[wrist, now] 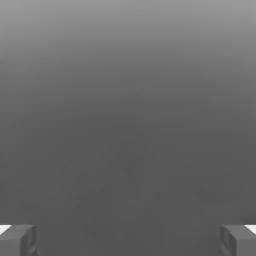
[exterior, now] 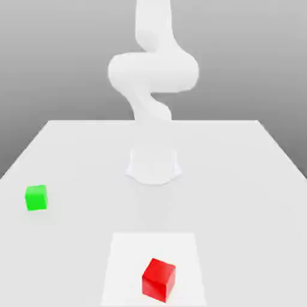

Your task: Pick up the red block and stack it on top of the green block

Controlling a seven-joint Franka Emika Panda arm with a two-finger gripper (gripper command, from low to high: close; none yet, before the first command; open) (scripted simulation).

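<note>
Fingers (wrist: 128,240) spread (nothing between), red block (exterior: 158,279) apart

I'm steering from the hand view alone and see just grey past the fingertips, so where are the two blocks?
Observer: The red block lies on the table at the near edge of the exterior view, on a brighter white patch.
Operator: And the green one?
Observer: The green block sits apart from it, toward the exterior view's left and farther back.
Operator: Is either one stacked?
Observer: No, both rest directly on the table, nothing on top of them. The open gripper holds nothing.
</note>
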